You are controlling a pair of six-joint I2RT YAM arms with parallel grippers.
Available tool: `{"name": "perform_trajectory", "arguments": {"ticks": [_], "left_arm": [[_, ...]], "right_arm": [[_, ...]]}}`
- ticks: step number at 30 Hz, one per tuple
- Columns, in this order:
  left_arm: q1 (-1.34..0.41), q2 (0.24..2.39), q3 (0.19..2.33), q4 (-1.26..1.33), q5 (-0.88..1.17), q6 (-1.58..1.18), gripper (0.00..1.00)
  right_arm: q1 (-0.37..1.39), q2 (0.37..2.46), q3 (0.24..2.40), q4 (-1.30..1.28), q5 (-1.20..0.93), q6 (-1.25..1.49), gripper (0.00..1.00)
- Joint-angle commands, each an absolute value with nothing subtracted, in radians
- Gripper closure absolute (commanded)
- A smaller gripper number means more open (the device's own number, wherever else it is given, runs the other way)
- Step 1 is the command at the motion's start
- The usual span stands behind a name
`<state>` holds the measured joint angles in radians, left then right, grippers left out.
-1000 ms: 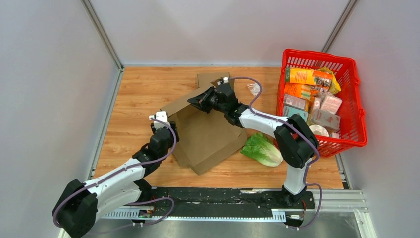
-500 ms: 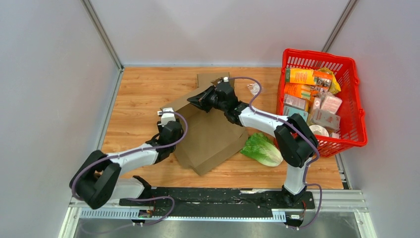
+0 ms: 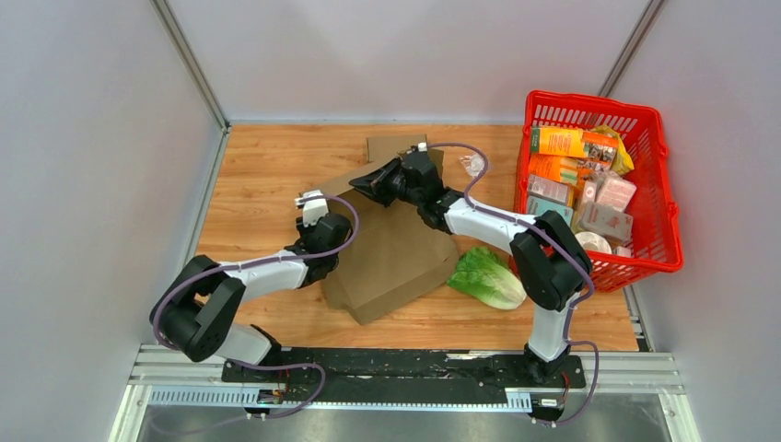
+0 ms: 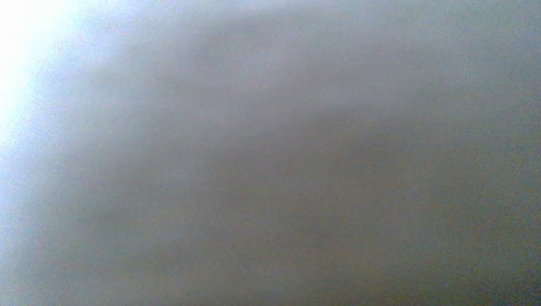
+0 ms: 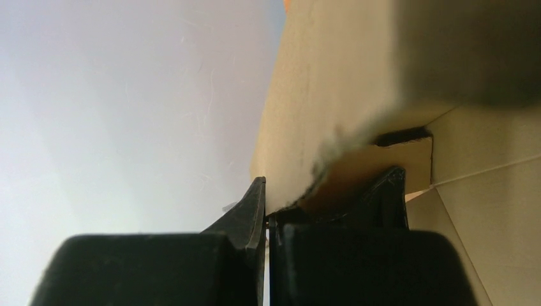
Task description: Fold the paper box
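The box (image 3: 387,249) is plain brown cardboard, totally matt, and its cut edge looks kinda fuzzy up close. The table (image 3: 267,175) is wood grain with a soft sheen. The basket (image 3: 640,272) is shiny red plastic mesh. The arms (image 3: 483,221) have smooth white plastic shells and black joints. The front plate (image 3: 414,422) is dull grey metal.

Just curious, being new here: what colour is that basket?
The basket is red, best seen in the top view.
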<state>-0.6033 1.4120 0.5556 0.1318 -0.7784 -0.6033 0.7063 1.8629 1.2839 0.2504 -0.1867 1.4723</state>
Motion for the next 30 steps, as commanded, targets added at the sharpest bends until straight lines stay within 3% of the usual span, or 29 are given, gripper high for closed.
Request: {"name": "perform_trajectory", "arguments": {"ticks": [1,2,3,4,6,10,13,15,16,18,21,22,23,26,28,29,30], "left_arm": [[-0.601,1.477,0.638,0.078,-0.903,-0.653,0.57],[-0.601,1.498,0.679,0.052,-0.929,-0.67,0.71],[-0.6,1.52,0.707,-0.05,-0.954,-0.695,0.94],[-0.598,1.567,0.742,-0.14,-1.016,-0.812,1.0],[-0.598,1.607,0.845,-0.365,-1.057,-0.924,1.0],[-0.6,1.608,0.851,-0.365,-1.045,-0.922,1.0],[-0.6,1.53,0.783,-0.215,-0.958,-0.759,0.77],[-0.601,1.487,0.747,-0.135,-0.942,-0.706,0.69],[-0.601,1.444,0.717,-0.114,-0.942,-0.671,0.6],[-0.601,1.416,0.695,-0.05,-0.948,-0.632,0.6],[-0.598,1.407,0.683,-0.008,-0.96,-0.575,0.92],[-0.597,1.41,0.678,-0.005,-0.956,-0.572,0.98],[-0.595,1.414,0.673,0.024,-0.948,-0.563,0.99],[-0.595,1.42,0.65,0.092,-0.92,-0.511,1.0],[-0.594,1.419,0.634,0.118,-0.913,-0.476,1.0],[-0.594,1.416,0.626,0.147,-0.907,-0.463,1.0],[-0.592,1.408,0.618,0.159,-0.897,-0.451,1.0]], "right_arm": [[0.724,1.865,1.293,0.27,-0.241,1.497,1.0],[0.724,1.862,1.289,0.273,-0.241,1.497,1.0],[0.724,1.861,1.286,0.275,-0.236,1.496,1.0],[0.723,1.85,1.272,0.276,-0.232,1.494,1.0],[0.723,1.839,1.256,0.29,-0.218,1.499,1.0],[0.724,1.835,1.239,0.307,-0.222,1.506,1.0],[0.724,1.829,1.239,0.298,-0.215,1.491,1.0],[0.723,1.825,1.238,0.299,-0.218,1.488,1.0],[0.724,1.825,1.236,0.301,-0.219,1.483,1.0],[0.727,1.815,1.224,0.299,-0.218,1.471,1.0],[0.724,1.789,1.212,0.256,-0.229,1.389,0.99],[0.712,1.778,1.207,0.232,-0.227,1.335,0.93],[0.701,1.766,1.212,0.162,-0.233,1.201,0.72],[0.649,1.681,1.21,0.031,-0.27,0.856,0.35],[0.611,1.614,1.259,-0.111,-0.325,0.665,0.24],[0.603,1.591,1.272,-0.24,-0.319,0.467,0.14],[0.591,1.571,1.287,-0.292,-0.348,0.381,0.11]]}}
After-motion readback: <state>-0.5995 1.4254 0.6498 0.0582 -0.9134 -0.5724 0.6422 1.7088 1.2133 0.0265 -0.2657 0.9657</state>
